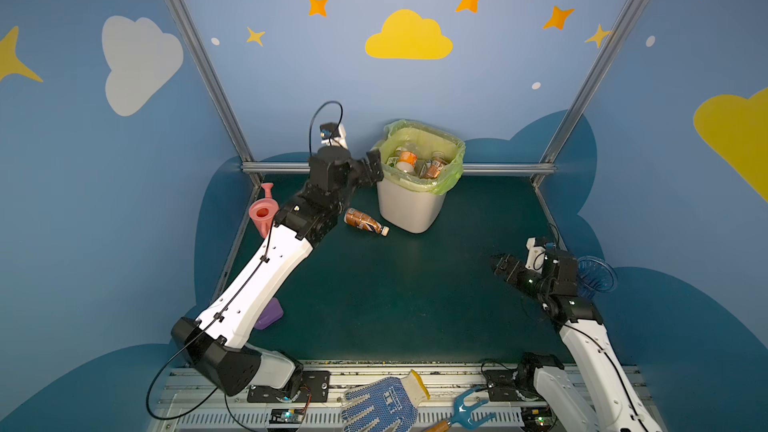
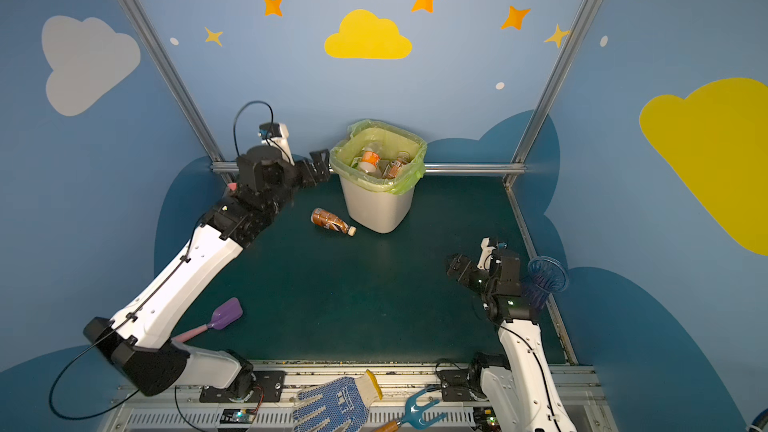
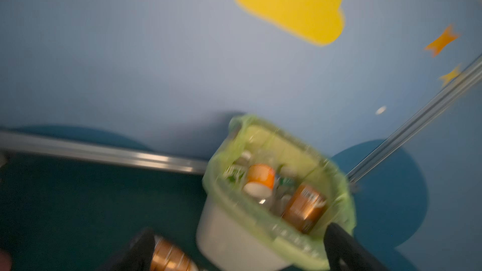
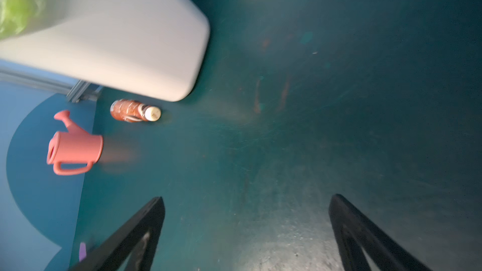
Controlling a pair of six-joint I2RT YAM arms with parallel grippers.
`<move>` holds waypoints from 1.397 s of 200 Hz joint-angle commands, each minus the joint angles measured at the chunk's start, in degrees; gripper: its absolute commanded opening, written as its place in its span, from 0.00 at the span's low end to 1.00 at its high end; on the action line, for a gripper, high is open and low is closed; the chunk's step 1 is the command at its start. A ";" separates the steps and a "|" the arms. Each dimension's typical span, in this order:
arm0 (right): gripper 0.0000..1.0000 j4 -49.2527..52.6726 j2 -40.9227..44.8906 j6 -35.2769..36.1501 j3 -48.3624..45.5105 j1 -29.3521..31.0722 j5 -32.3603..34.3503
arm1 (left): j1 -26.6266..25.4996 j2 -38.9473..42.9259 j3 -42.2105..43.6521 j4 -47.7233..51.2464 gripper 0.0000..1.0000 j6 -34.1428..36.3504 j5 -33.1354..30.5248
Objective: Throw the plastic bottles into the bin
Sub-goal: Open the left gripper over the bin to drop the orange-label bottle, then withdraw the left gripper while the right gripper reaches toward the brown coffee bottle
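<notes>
Blue walls [image 1: 291, 76] painted with clouds and stars closed in a dark green table [image 1: 395, 297]. Raised beside the rim of the bin [image 1: 409, 209], the left gripper [image 1: 373, 167] stood with its jaws spread wide and nothing between them. One brown bottle [image 1: 365, 222] lay on its side on the table below that gripper, just beside the bin's base. Its long axis ran slantwise across the table, the white cap pointing away from the left arm and roughly toward the right gripper [image 1: 500, 265]. That one hung low and well apart from it, its jaws likewise wide and empty. More bottles [image 1: 415, 162] lay heaped inside the bin, just past the left gripper's fingertips. A pink watering can [image 1: 262, 211] stood behind the left arm.
</notes>
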State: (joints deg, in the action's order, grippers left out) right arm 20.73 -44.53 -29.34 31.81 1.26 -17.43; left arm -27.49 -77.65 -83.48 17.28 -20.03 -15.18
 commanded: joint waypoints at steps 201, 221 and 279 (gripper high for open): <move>0.98 5.86 -73.16 29.12 65.45 48.19 24.18 | 11.40 51.39 65.49 14.36 1.00 -35.38 -3.48; 0.98 7.99 -78.70 31.25 72.36 48.15 26.56 | 11.58 51.73 66.16 14.51 1.00 -35.56 -2.98; 0.97 7.88 -89.48 37.01 84.41 47.00 27.21 | 11.78 52.96 67.88 15.18 1.00 -35.51 -1.48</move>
State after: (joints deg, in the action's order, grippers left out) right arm 27.44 -131.07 3.99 112.09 48.90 9.39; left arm -16.01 -25.47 -16.60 30.94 -55.20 -17.61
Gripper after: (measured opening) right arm 0.970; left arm 0.997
